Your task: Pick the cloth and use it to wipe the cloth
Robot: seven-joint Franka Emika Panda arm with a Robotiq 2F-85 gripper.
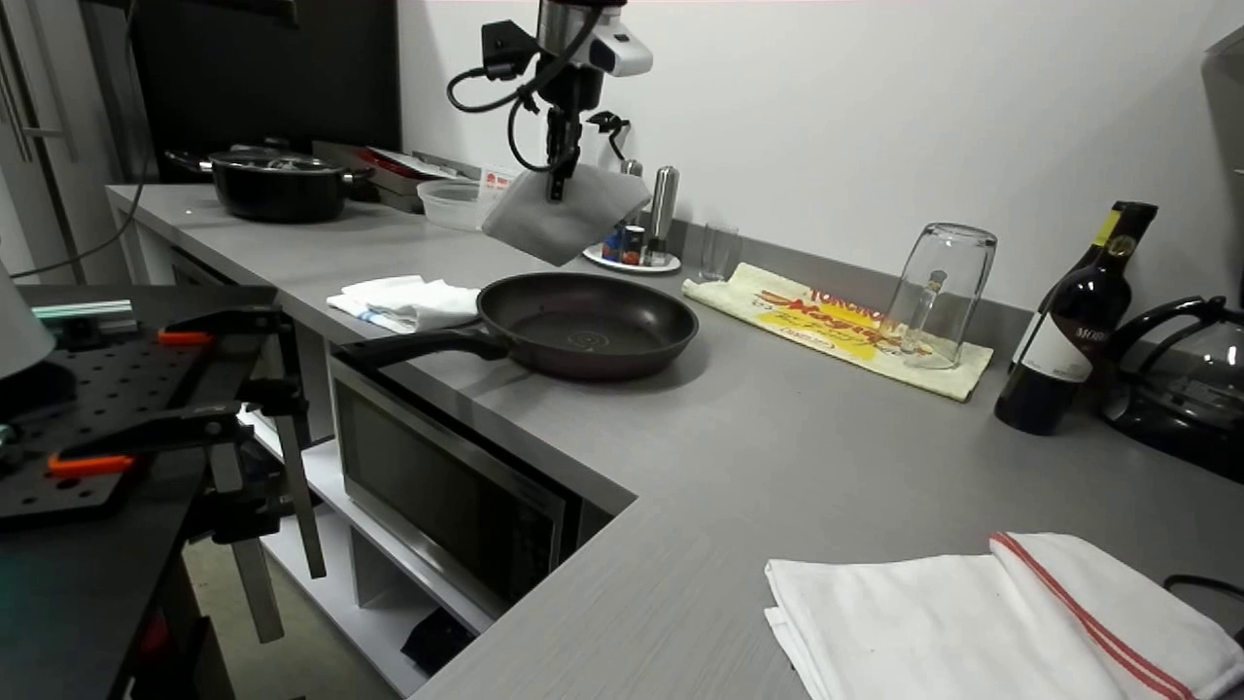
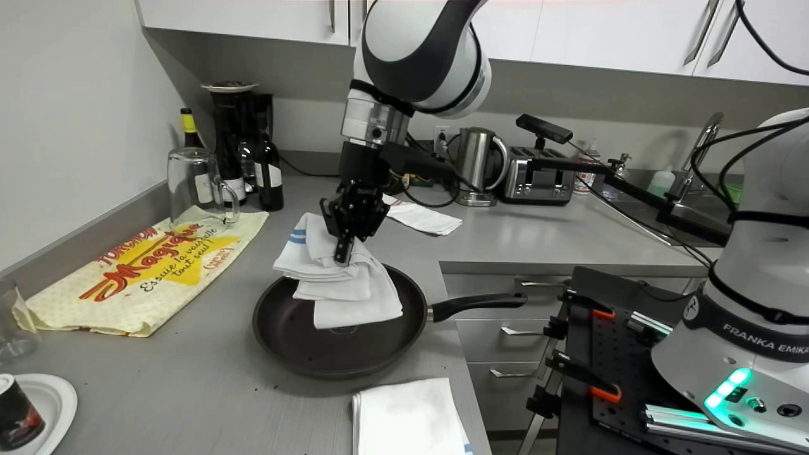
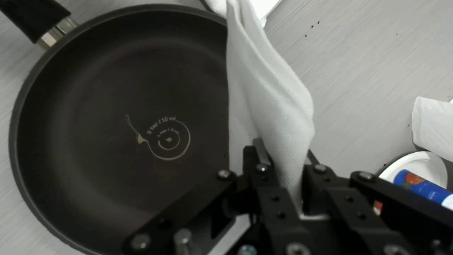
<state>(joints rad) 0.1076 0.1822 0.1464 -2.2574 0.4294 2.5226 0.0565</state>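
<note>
My gripper (image 1: 557,185) is shut on a white cloth with blue stripes, and the cloth (image 1: 569,222) hangs from it in the air. In an exterior view the gripper (image 2: 343,250) and the held cloth (image 2: 354,294) appear over the black frying pan (image 2: 335,354). In the wrist view the cloth (image 3: 269,95) is pinched between the fingers (image 3: 285,159), beside and partly over the pan (image 3: 102,106). The pan (image 1: 588,335) sits on the counter. Another folded white cloth (image 1: 413,301) lies beside the pan; it also shows in an exterior view (image 2: 411,420).
A yellow printed cloth (image 1: 812,316) lies along the wall with an upside-down glass mug (image 1: 943,292) on it. A red-striped white cloth (image 1: 933,622) lies on the counter. A wine bottle (image 1: 1074,331), a white plate (image 2: 60,404) with small containers and a black pot (image 1: 277,185) stand around.
</note>
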